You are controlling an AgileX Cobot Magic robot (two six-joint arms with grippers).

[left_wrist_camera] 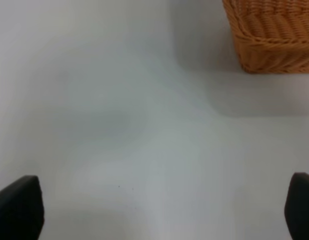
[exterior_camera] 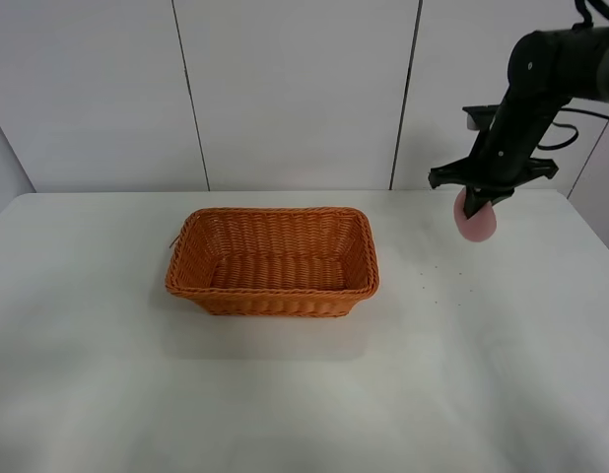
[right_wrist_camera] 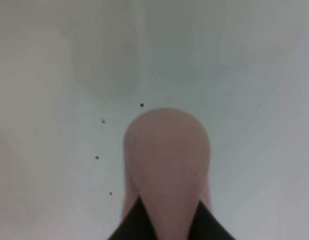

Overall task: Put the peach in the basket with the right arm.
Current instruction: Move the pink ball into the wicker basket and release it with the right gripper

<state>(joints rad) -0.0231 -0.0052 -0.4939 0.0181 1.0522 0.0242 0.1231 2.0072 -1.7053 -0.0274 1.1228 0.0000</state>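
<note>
The pink peach (exterior_camera: pixel 476 222) hangs above the white table at the right, well clear of the surface, held in my right gripper (exterior_camera: pixel 476 202), which is shut on it. In the right wrist view the peach (right_wrist_camera: pixel 167 160) fills the middle, with black fingers (right_wrist_camera: pixel 139 225) closed round its near end. The orange-brown wicker basket (exterior_camera: pixel 273 259) stands empty in the middle of the table, to the left of the peach. In the left wrist view my left gripper (left_wrist_camera: pixel 164 210) is open over bare table, its fingertips (left_wrist_camera: pixel 17 207) far apart, with a corner of the basket (left_wrist_camera: pixel 274 37) beyond it.
The white table (exterior_camera: pixel 304 394) stretches around the basket. A pale panelled wall (exterior_camera: pixel 285 89) rises behind it. A few small dark specks (exterior_camera: pixel 438 286) mark the table right of the basket.
</note>
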